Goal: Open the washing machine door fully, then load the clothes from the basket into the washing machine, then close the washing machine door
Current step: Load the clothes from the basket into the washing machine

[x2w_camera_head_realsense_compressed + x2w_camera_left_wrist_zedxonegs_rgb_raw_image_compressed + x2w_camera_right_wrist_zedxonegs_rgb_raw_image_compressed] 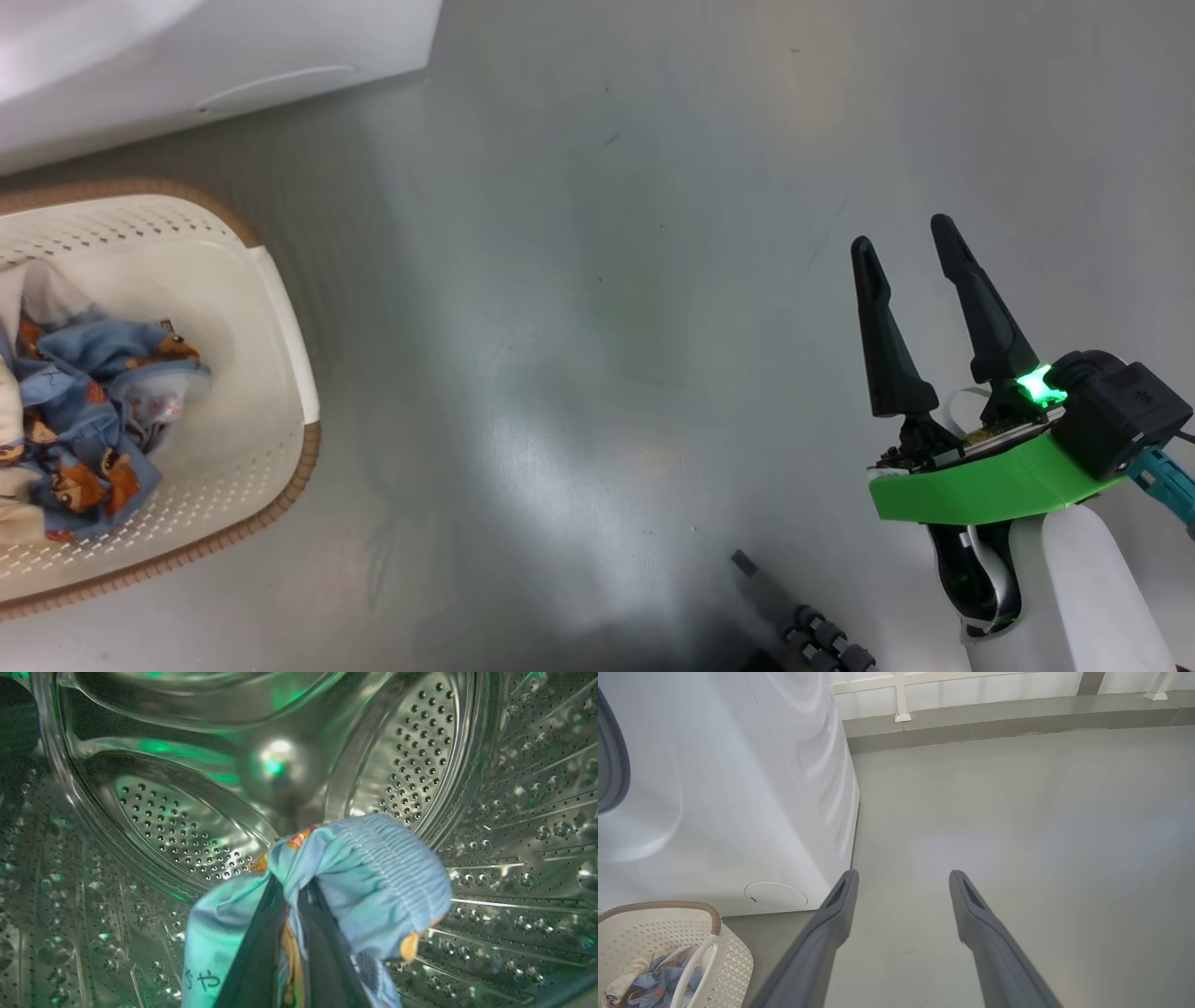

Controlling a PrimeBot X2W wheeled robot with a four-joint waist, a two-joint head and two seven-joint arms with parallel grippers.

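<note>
fingers (261, 952) of the left hand (292, 884), long and dark, are clamped on a soft light-blue garment (373, 882) with ribbed cuff and orange prints, draped crosswise inside the perforated steel drum (177, 830) of the white boxy washing machine (738, 788); dark marks on the cloth are unreadable. beside the machine's front corner the right hand (900, 233) hangs spread and empty. crumpled blue and cream clothes (84, 411) lie in the cream-white perforated plastic basket (271, 308), brown-rimmed, just before the machine.

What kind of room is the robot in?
Probably a laundry room or corner. A big white washing machine stands on the grey floor, a basket of little clothes sits beside it, and one view looks right into the shiny holed drum.
</note>
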